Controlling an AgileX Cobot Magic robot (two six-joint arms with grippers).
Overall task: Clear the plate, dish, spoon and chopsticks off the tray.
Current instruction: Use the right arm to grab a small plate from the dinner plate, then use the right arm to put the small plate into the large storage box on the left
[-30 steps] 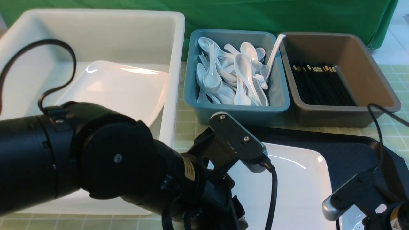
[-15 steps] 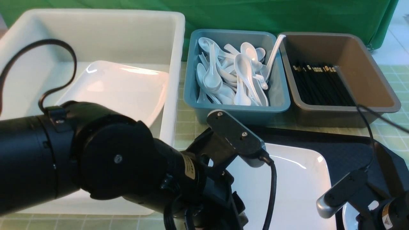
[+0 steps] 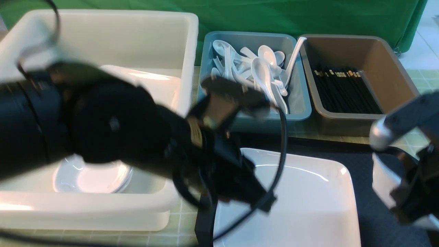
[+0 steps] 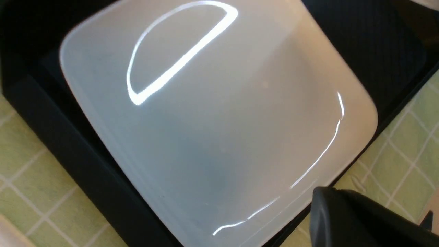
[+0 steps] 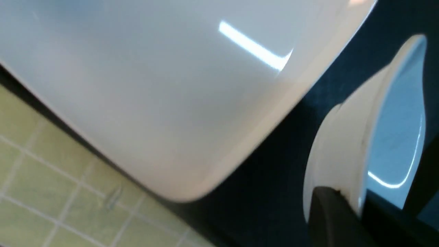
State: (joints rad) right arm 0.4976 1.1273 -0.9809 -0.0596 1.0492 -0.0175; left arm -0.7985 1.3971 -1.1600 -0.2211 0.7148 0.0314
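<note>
Evidently | right gripper (image 3: 403,199) clamped dish (image 5: 343,144) rim, plate's (image 3: 301,199) 3 o'clock | left gripper (image 3: 262,204) was closed | lift needed firm pinch, clearing tray (image 3: 363,159).

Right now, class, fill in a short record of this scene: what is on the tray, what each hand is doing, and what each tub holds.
tray: black, holds the large white plate
right hand: shut on the rim of the small dish, which is steeply tilted over the tray
left hand: shut, over the plate, blurred
white tub: another plate, another small dish
teal tub: spoons
brown tub: chopsticks
</note>
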